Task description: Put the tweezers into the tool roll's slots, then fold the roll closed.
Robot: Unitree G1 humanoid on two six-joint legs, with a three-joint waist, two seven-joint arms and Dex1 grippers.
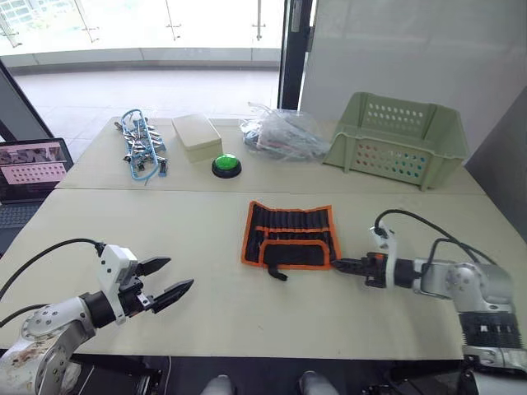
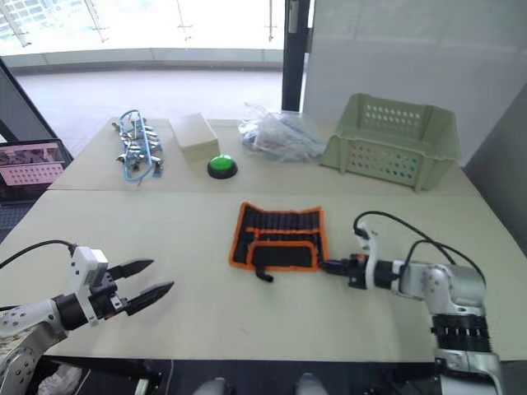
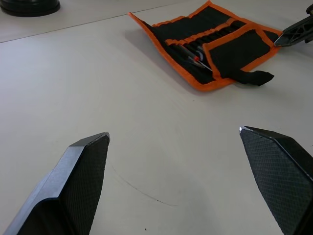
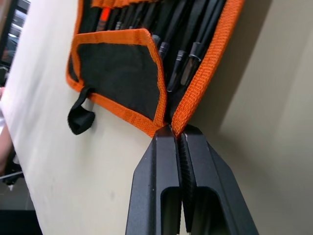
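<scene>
Along the far edge of the pale beige table [image 1: 206,247] sits a pale green perforated plastic basket [image 1: 397,138], up near the far right corner. Just left of it lies a crumpled clear plastic bag [image 1: 282,134]. Next comes a round green push-button on a black base [image 1: 226,165], with a cream rectangular lidded box [image 1: 196,136] just beside it. Towards the far left corner lies a tangle of blue-and-silver clips [image 1: 142,153]. Off the table's left edge, an open laptop [image 1: 29,169] shows a pinkish screen.
</scene>
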